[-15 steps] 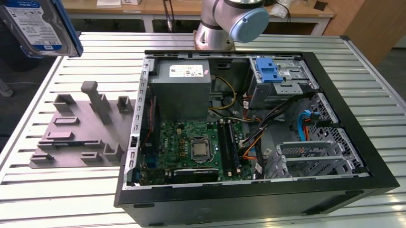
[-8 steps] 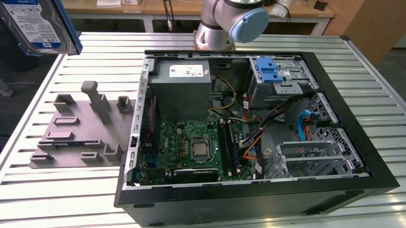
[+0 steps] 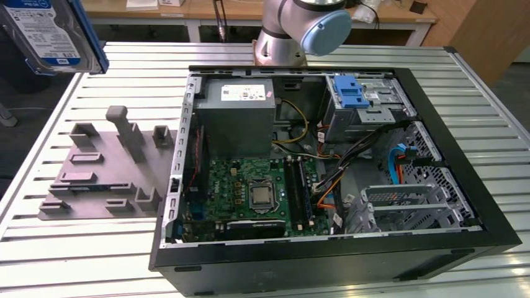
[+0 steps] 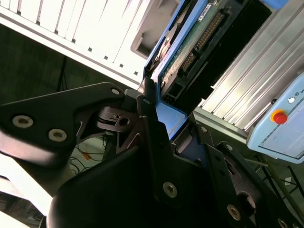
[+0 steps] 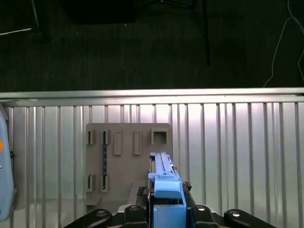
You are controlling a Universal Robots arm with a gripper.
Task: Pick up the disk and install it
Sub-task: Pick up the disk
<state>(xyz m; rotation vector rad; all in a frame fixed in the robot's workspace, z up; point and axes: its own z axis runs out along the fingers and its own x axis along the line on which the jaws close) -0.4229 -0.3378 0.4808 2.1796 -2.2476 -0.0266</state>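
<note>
Disk (image 3: 46, 31) is up in the air at the exterior view's far left, high over the slatted metal table (image 3: 99, 248) and well apart from the open computer case (image 3: 331, 251). You see its white-and-blue label turned toward the camera, with the blue carrier frame along one edge.

Gripper (image 4: 168, 118) is clenched on the disk. In the second wrist view the black fingers (image 4: 149, 126) pinch the blue carrier from both sides. The drive's green circuit board and connector pins run away from the jaws.

In the first wrist view you look along the disk edge-on, blue frame toward the camera. The grey holder plate (image 5: 128, 161) lies flat on the table below it. In the exterior view that plate sits just beside the case, on the exterior view's left.

Inside the case you see:
- a grey power-supply box (image 3: 240, 115) on the far side
- a green motherboard (image 3: 257, 192) nearer the camera
- a blue latch (image 3: 352, 93) on a silver cage, toward the exterior view's right

The arm's base joint (image 3: 290, 28) stands beyond the case. A pale blue pendant (image 4: 280, 128) with a red button shows near the table's edge in the second wrist view.
</note>
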